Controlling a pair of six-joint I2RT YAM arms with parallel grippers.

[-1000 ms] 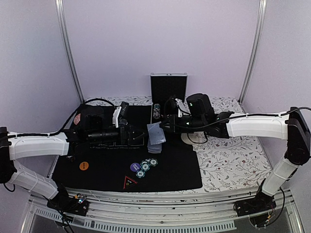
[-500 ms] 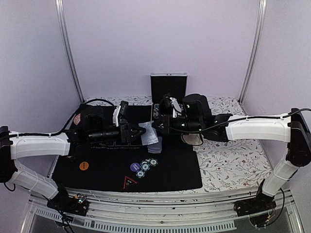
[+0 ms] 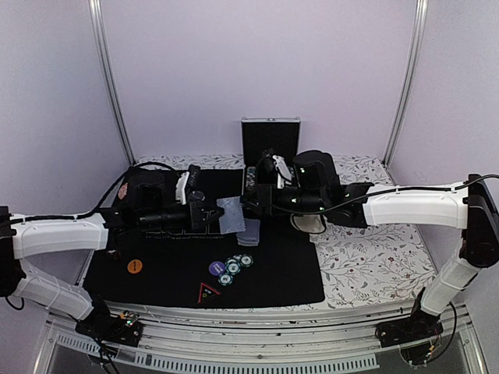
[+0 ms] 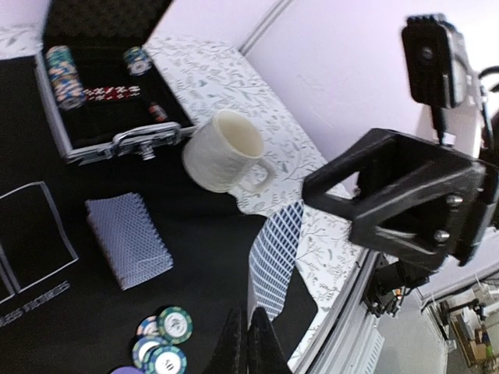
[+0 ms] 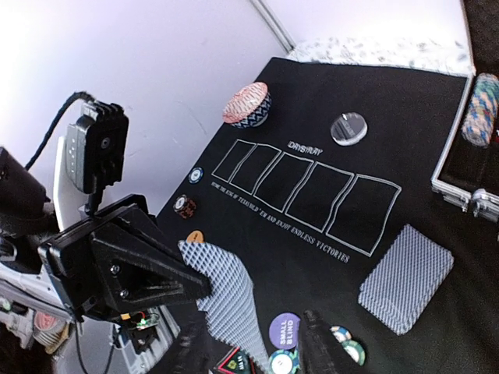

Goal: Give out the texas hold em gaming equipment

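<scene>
Left gripper (image 4: 248,321) clamped on one card (image 4: 277,261), held above the mat (image 3: 273,273). Right gripper (image 5: 251,336) spread, empty, close beside. Deck (image 4: 129,240) flat, bare mat around. Chips (image 4: 165,343) partly cut off by frame bottom.

My left gripper (image 4: 248,326) runs off its wrist view's bottom edge, hiding the lower end of the card (image 4: 274,261). My right fingers (image 5: 321,347) are a dark blur, cut off below; from above my right arm (image 3: 405,204) covers most of the mug (image 3: 310,225)
</scene>
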